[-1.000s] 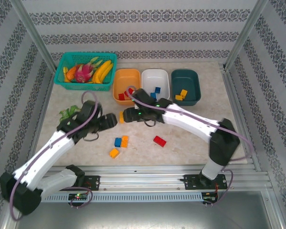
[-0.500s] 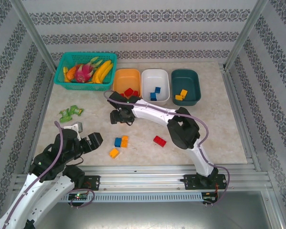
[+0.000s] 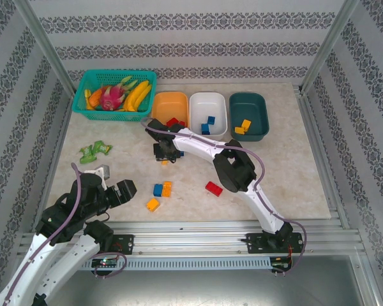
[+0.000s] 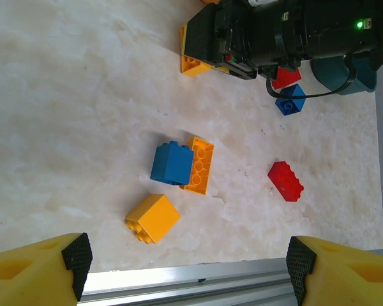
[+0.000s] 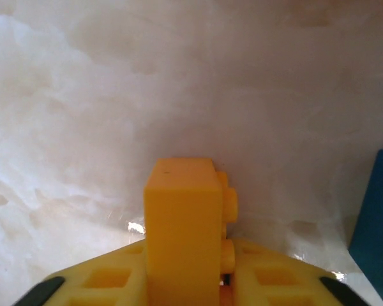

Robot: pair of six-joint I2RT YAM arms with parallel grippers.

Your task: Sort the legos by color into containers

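The right gripper (image 3: pixel 164 153) sits low over the table (image 3: pixel 293 166). Its fingers are pressed together on a yellow brick (image 5: pixel 182 217), which stands on edge between the pads with its studs facing sideways. In the left wrist view the same brick pokes out just past the gripper's black body. A small blue brick (image 4: pixel 290 100) lies on the table close beside that gripper. Beyond the right gripper, away from the arm bases, three bins stand in a row. The orange bin (image 3: pixel 169 99) is nearest to it and holds red pieces, the white bin (image 3: pixel 207 99) comes next with blue pieces, and the dark teal bin (image 3: pixel 258 111) is farthest with yellow pieces. The left gripper (image 4: pixel 188 255) hangs apart from everything, its fingers spread wide with nothing between them. Four loose bricks lie on the table ahead of its fingers. A second yellow brick (image 4: pixel 153 218) is nearest. Past it, a blue brick (image 4: pixel 171 162) touches an orange brick (image 4: pixel 199 164) side by side. A red brick (image 4: pixel 285 181) lies off to one side, well apart from that pair. All four are on the near side of the right gripper.
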